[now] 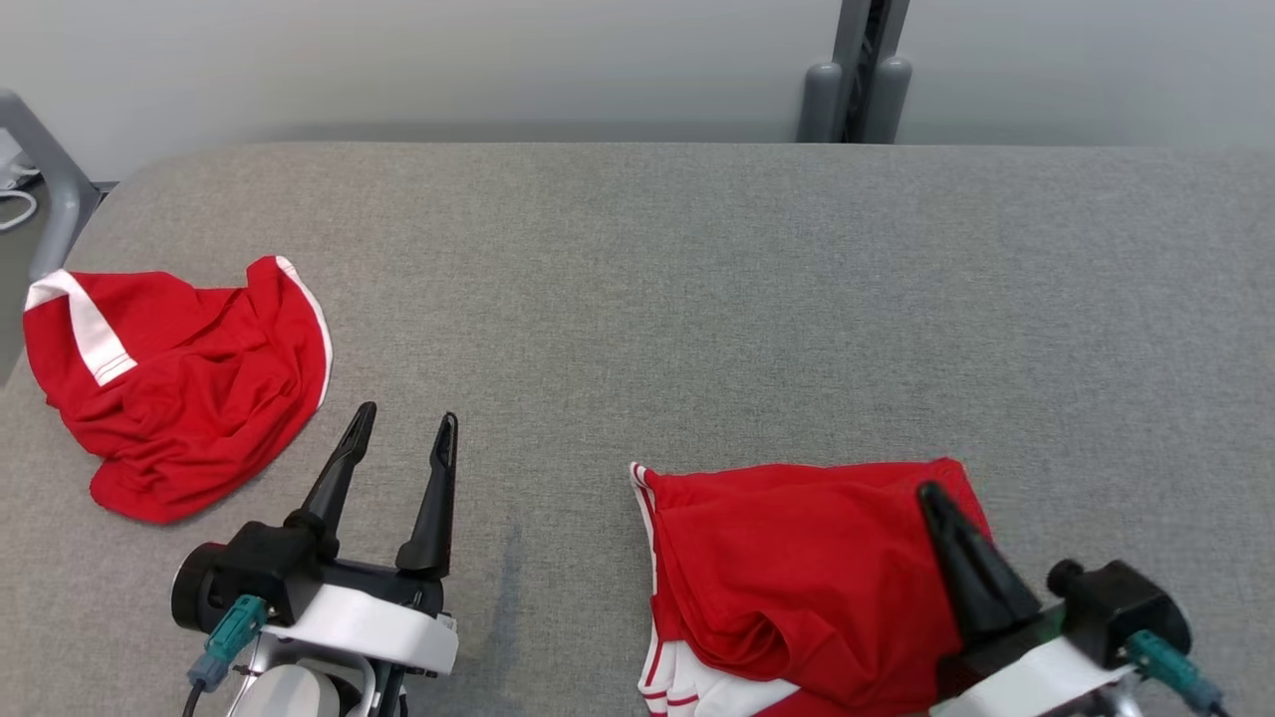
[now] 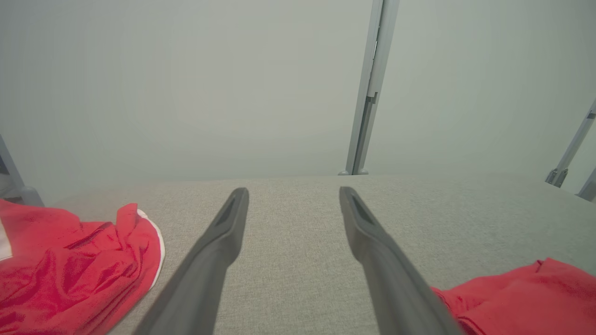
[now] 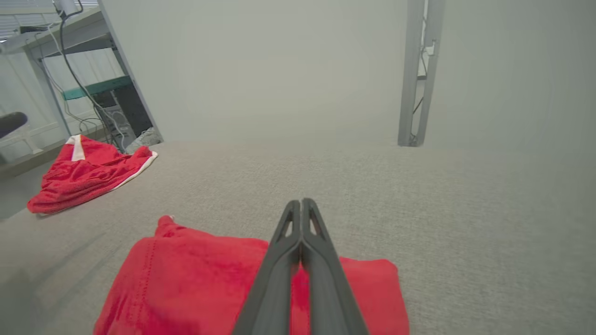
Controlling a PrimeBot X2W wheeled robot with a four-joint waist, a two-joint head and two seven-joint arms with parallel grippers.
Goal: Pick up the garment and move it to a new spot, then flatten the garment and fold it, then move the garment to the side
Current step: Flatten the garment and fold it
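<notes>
While the left gripper (image 1: 408, 416) hangs spread over the grey bench (image 1: 697, 299), the folded red garment (image 1: 797, 578) lies near right, directly under the nearer right gripper (image 1: 934, 493), fingers pressed together; a crumpled red garment (image 1: 179, 388) sits left.

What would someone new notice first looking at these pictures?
Two bright red pieces stand out against the grey table: a folded garment at the front right and a crumpled garment at the left. The right gripper is shut over the folded garment; the left gripper is open above bare table between them.
</notes>
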